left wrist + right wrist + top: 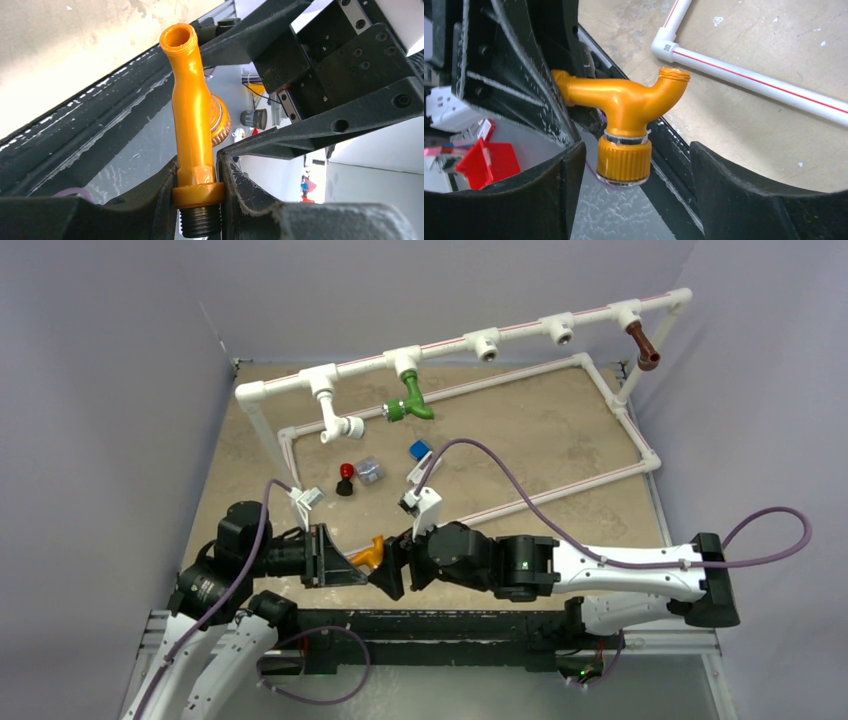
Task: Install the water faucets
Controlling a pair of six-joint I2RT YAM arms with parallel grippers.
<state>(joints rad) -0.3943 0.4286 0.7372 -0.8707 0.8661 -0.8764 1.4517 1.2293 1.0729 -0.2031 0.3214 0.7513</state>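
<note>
Top external view: both arms fold inward over the near edge of the desk (560,440), their hands meeting nose to nose. The left hand (352,564) is clamped on the orange faucet (369,552) at its threaded end, holding it in the air. The right hand (392,565) gapes wide, its fingers (744,195) on either side of the ribbed cap, gripping nothing. I count four faucets. The green faucet (410,400) and the brown faucet (643,345) hang from tees on the white pipe frame (520,330).

worn tan table (540,430) carries a white pipe frame (651,461), red-and-black knob (345,480), blue block (419,450).
</note>
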